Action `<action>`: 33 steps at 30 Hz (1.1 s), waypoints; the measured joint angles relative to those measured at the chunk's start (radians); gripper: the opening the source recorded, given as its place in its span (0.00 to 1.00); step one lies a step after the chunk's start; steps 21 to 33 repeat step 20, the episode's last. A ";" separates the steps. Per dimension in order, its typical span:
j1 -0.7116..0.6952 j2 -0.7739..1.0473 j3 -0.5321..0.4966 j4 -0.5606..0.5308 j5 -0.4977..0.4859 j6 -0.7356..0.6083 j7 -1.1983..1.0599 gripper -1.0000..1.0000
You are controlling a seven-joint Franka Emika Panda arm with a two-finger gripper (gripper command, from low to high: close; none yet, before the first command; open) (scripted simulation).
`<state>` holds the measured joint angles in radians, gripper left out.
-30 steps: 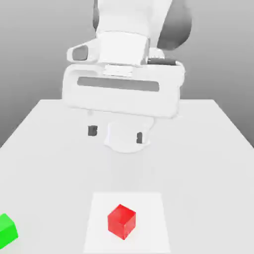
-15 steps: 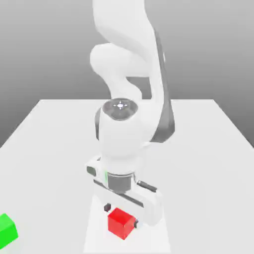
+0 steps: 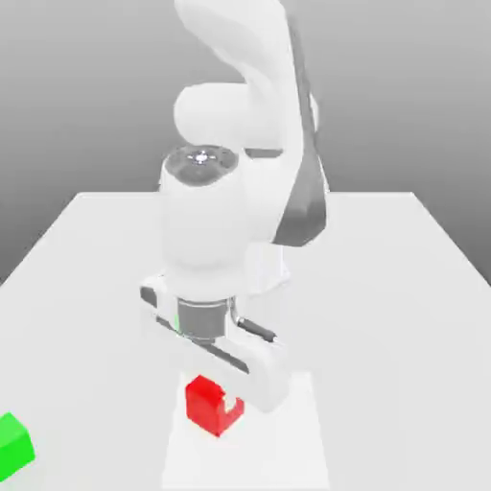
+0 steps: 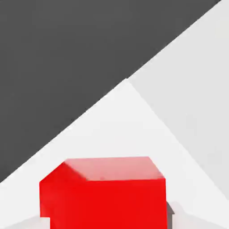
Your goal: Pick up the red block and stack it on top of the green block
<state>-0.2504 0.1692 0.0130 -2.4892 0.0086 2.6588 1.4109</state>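
**A:** Since the earlier frames, your arm came down from high over the desk (image 3: 403, 278) and settled onto the red block (image 3: 203, 403). The fingers (image 3: 215, 406), spread wide a second before, were now clenched on that block. The block itself had shifted a little toward the exterior view's left and looked slightly raised off the pale square patch (image 3: 297, 451) in the lower middle of the frame, though I couldn't be certain it had left the surface.

**B:** And where did that leave the two cubes for you?

**A:** The red block sat in the lower centre of the exterior view, gripped under the hand; in the hand view it filled the lower middle (image 4: 105, 192). The green block (image 3: 13, 445) lay at the lower left corner, well apart from the red one, partly cut off by the frame edge.

**B:** How would you expect the red block to handle?

**A:** My guess was light and rigid, with plain smooth faces that could slip if you squeezed off-centre. It looked about as wide as the fingers' spread, so you had little margin. Holding it on two opposite flat faces, near mid-height, seemed the sound choice; a corner grip would likely let it twist.
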 joint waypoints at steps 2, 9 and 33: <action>-0.051 0.024 -0.043 0.060 0.017 -0.037 0.004 0.00; -0.195 0.191 -0.150 0.237 0.089 -0.050 0.000 0.00; -0.197 0.145 -0.161 0.242 0.074 -0.102 0.013 1.00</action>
